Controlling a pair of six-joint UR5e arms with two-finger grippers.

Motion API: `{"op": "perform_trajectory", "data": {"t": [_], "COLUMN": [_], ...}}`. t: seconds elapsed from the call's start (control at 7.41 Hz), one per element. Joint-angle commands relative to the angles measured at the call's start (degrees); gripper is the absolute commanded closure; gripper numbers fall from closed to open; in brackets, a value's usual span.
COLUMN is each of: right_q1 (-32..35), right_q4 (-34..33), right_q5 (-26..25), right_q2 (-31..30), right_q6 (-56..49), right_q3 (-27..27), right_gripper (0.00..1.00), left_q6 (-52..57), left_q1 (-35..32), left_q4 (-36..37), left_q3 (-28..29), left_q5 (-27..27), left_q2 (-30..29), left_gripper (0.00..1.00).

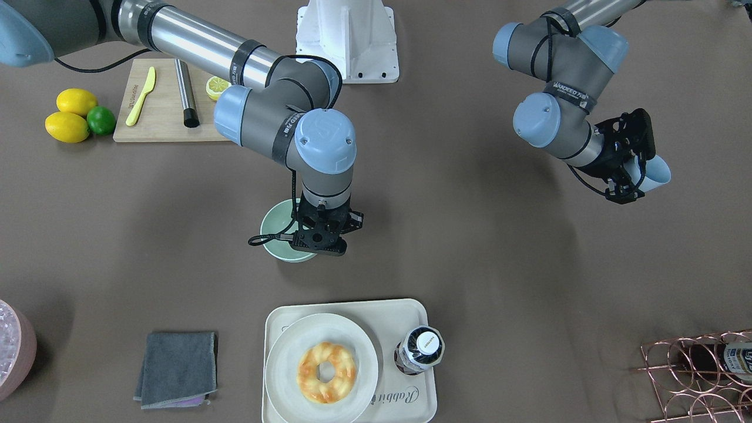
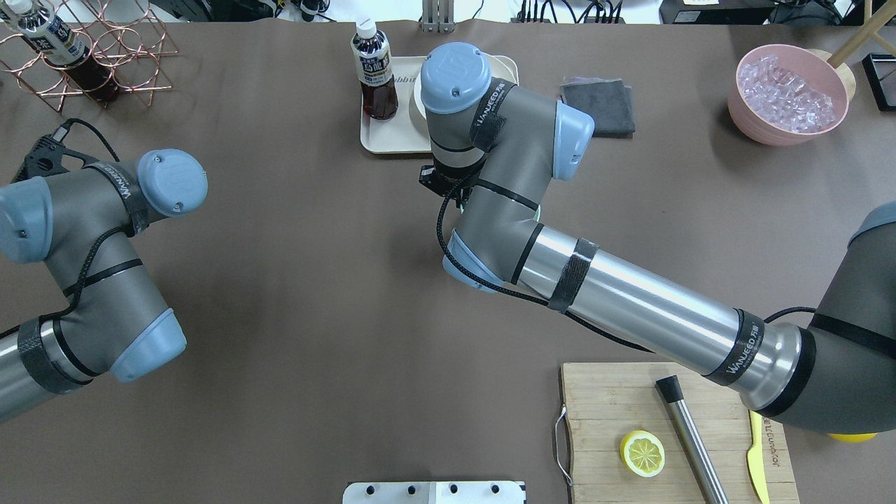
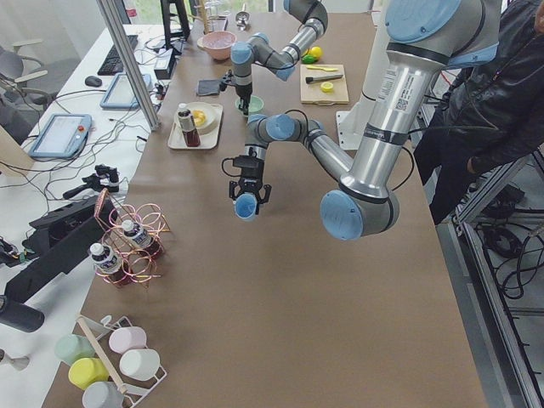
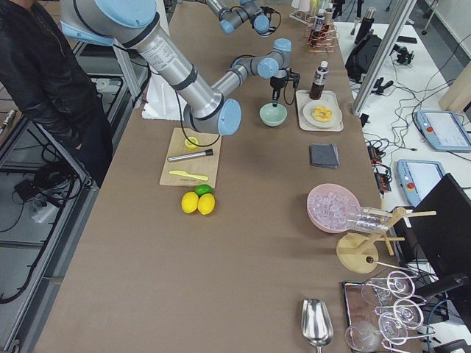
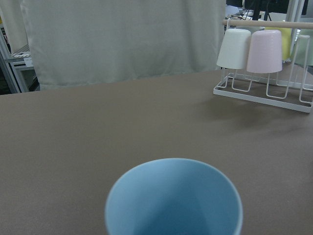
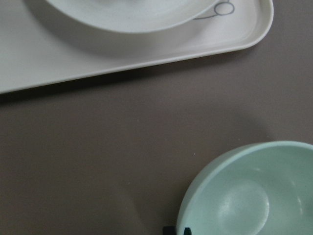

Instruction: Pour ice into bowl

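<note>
Bowl [image 1: 276, 226] on table, just robot-side of tray [image 1: 388, 311]. Right gripper [image 1: 322, 238] over bowl's rim nearest tray; its jaws are nearly shut. Left gripper [image 1: 633, 172] clamped on tilted blue cup [image 1: 658, 173], well apart from tray.

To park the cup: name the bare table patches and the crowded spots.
Bare: the wide stretch between the bowl and the held blue cup; between tray and copper rack; between cutting board and grey cloth. Crowded: right gripper at the bowl, near the tray.
</note>
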Motion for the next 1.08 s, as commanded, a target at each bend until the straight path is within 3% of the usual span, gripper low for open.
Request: {"op": "perform_trajectory", "data": {"t": [0.0,0.27,0.4,0.67,0.94], "right_q1": [-0.3,-0.3,0.2,1.5,5.7], "right_q4": [1.4,1.1,0.9,-0.5,-5.4], "right_q5": [-0.3,-0.4,-0.4,-0.1,1.1], "right_q2": [-0.5,-0.3,0.2,1.6,2.2], "right_q6": [-0.1,-0.6,-0.8,-1.8,-7.1], "right_q3": [-0.9,-0.9,-0.8,-0.5,3.0], "right_gripper": [1.00,0.65,0.53,0.36,0.29], "left_q6": [1.7,1.8,2.3,4.4,4.9], "left_q1": [-0.2,-0.2,-0.2,-0.2,-0.1], "left_q4": [0.0,0.1,0.1,0.0,-0.1], "left_q3": [-3.1,-5.4,-5.6,-5.6,-5.7], "left_q5": [0.1,0.1,0.1,0.0,-0.1], "left_q2": [-1.3,-2.2,-2.5,-4.9,-6.2], "left_gripper": [0.56,0.56,0.56,0.56,0.56]}}
